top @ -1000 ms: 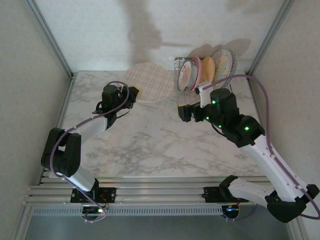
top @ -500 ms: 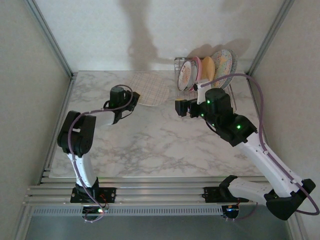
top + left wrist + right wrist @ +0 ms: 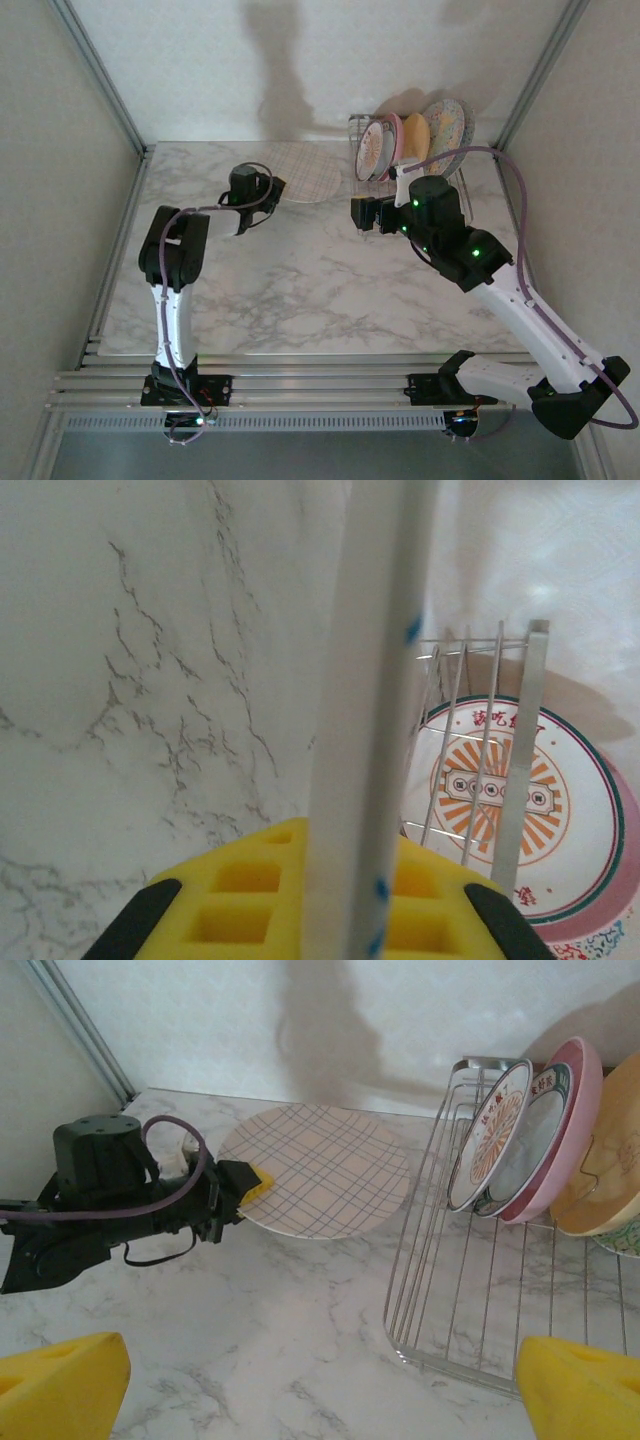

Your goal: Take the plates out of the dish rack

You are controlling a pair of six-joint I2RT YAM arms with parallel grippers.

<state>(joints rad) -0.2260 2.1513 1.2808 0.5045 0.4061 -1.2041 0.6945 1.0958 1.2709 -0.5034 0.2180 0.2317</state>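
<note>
Beside the rack, left jaws — gripping grid plate — advanced; right jaws gape.

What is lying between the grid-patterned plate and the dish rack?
Nothing: a bare strip of marble table separates the grid-patterned plate from the dish rack, as seen in the right wrist view.

A white marble-patterned table with grey veining fills the middle of the overhead view. Behind it stands a plain pale back wall, crossed by soft grey shadows. Slanted aluminium posts frame the space, one at the left and one at the right. Grooved silver rails run along the table's near edge.
</note>
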